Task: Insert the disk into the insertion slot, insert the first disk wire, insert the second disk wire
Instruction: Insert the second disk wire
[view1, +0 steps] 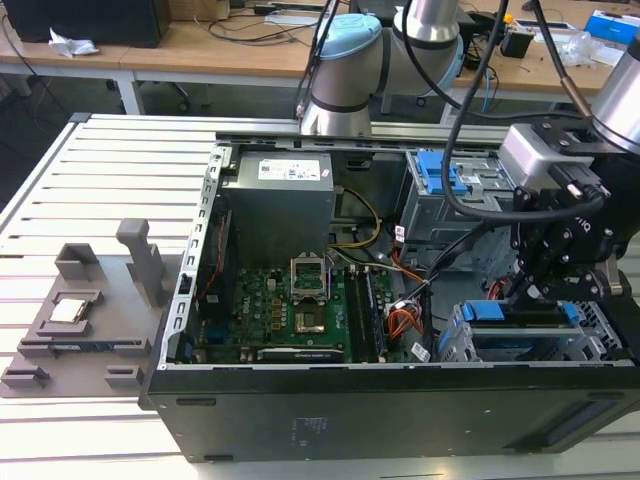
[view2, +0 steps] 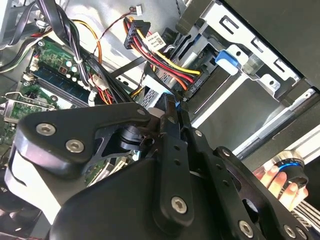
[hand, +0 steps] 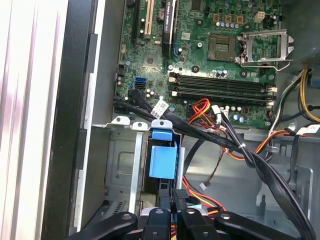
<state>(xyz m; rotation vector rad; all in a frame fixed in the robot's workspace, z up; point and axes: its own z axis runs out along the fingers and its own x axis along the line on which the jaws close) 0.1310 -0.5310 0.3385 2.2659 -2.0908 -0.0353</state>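
Gripper (view1: 533, 290) at the end of the black wrist sits low inside an open computer case (view1: 300, 420), at the exterior view's right, directly over the disk (view1: 520, 345). That disk, its bright blue carrier edges showing, already lies seated in the insertion slot (view1: 455, 345), a light grey perforated metal bay in the case's front corner at the exterior view's right, with its long axis running left to right in that view. In the second wrist view the gripper (view2: 172, 107) has its two black fingers pressed close together beside a bundle of red, yellow and black wires (view2: 160, 55), right at the drive's edge. In the first wrist view the gripper (hand: 175, 200) points at the same spot, with a blue plastic tab (hand: 163, 161) just beyond the fingertips and the bay's metal wall (hand: 120, 170) beside it. The green motherboard (view1: 275, 310) lies well apart, toward the exterior view's left. Room here is tight: loose black and orange cables (hand: 235, 145) cross close by. The case rests on a slatted metal table (view1: 90, 200).
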